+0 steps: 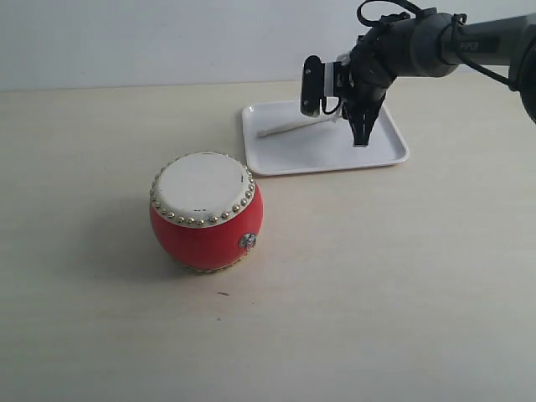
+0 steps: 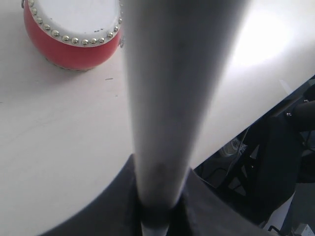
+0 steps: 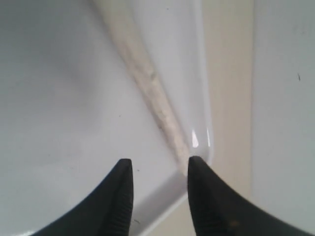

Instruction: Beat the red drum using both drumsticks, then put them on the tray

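Note:
The red drum [image 1: 206, 213] with its cream skin stands upright on the table, left of centre; it also shows in the left wrist view as the drum [image 2: 74, 29]. The white tray [image 1: 293, 155] lies behind it to the right. One drumstick [image 1: 293, 127] rests inside the tray, slanting toward its far edge. My right gripper [image 1: 360, 134] points down over the tray, open, with nothing between its fingers; the drumstick [image 3: 147, 83] lies on the tray [image 3: 59, 88] just past one fingertip. My left gripper [image 2: 157, 201] is shut on the other drumstick [image 2: 172, 88], and is out of the exterior view.
The right arm [image 1: 435, 42] reaches in from the upper right above the tray. In the left wrist view the table's edge runs diagonally, with a dark frame and cables [image 2: 275, 162] below it. A pale wall [image 1: 167, 42] backs the table.

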{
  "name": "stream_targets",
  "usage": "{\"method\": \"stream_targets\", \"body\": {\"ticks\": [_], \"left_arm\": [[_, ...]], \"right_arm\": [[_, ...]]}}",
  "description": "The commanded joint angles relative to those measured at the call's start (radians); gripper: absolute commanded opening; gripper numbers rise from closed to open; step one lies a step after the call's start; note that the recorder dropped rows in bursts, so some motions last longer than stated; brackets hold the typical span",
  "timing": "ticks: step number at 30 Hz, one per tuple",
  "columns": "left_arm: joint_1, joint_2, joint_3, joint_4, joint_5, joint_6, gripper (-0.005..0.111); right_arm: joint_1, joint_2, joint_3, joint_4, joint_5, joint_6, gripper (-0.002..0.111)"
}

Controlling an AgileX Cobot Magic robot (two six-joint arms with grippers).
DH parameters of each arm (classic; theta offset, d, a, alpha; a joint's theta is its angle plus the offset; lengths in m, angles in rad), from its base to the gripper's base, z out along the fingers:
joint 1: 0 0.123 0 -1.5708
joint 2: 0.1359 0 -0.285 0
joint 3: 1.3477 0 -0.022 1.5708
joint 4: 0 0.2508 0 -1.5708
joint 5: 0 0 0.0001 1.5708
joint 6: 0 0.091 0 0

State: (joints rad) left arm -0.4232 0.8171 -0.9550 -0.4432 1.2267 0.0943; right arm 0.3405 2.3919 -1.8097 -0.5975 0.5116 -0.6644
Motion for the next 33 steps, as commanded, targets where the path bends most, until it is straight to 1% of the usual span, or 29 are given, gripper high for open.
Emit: {"method": "stream_targets", "body": {"ticks": [1,3,6,10,14,19,21,23,24,25,26,27,28,29,30,31,33], "left_arm": [[-0.004,-0.004,0.003,-0.010,-0.006,-0.006,0.000],[-0.004,-0.004,0.003,-0.010,-0.006,-0.006,0.000],[-0.004,-0.004,0.003,-0.013,-0.006,-0.006,0.000],[-0.004,-0.004,0.003,-0.024,-0.006,-0.011,0.000],[-0.004,-0.004,0.003,-0.024,-0.006,-0.050,0.000],[-0.004,-0.004,0.003,-0.024,-0.006,-0.046,0.000],[-0.004,-0.004,0.003,-0.024,-0.006,-0.037,0.000],[-0.004,-0.004,0.008,-0.024,-0.006,-0.018,0.000],[-0.004,-0.002,0.032,-0.030,-0.006,0.015,0.000],[-0.004,0.000,0.047,-0.033,-0.035,0.025,0.000],[-0.004,0.021,0.089,-0.041,-0.093,0.024,0.000],[-0.004,0.033,0.107,-0.046,-0.111,0.027,0.000],[-0.004,0.071,0.150,-0.067,-0.143,0.043,0.000],[-0.004,0.087,0.165,-0.084,-0.158,0.065,0.000],[-0.004,0.122,0.198,-0.151,-0.202,0.135,0.000],[-0.004,0.137,0.209,-0.182,-0.230,0.166,0.000],[-0.002,0.178,0.212,-0.305,-0.329,0.270,0.000]], "right_arm": [[-0.003,-0.041,-0.004,-0.003,0.024,0.169,0.037],[-0.003,-0.074,-0.004,0.015,0.044,0.256,0.037],[-0.003,-0.131,-0.004,0.071,0.120,0.294,0.037],[-0.003,-0.202,-0.004,0.248,0.305,0.301,0.037],[-0.003,-0.245,-0.004,0.434,0.542,0.305,0.036],[-0.003,-0.251,-0.004,0.523,0.693,0.474,0.036],[-0.003,-0.251,-0.004,0.605,0.709,0.484,0.036],[-0.003,-0.259,0.009,0.732,0.709,0.454,0.036],[-0.003,-0.276,0.039,0.899,0.709,0.354,0.036],[-0.003,-0.288,0.060,0.989,0.709,0.301,0.036],[-0.003,-0.313,0.099,1.119,0.709,0.226,0.036],[-0.003,-0.329,0.122,1.176,0.709,0.191,0.036],[-0.003,-0.365,0.170,1.279,0.709,0.130,0.036],[-0.003,-0.384,0.193,1.323,0.709,0.105,0.036],[-0.003,-0.419,0.244,1.407,0.709,0.052,0.036],[-0.003,-0.439,0.274,1.455,0.709,0.012,0.036],[-0.003,-0.511,0.388,1.580,0.709,-0.089,0.036]]}}
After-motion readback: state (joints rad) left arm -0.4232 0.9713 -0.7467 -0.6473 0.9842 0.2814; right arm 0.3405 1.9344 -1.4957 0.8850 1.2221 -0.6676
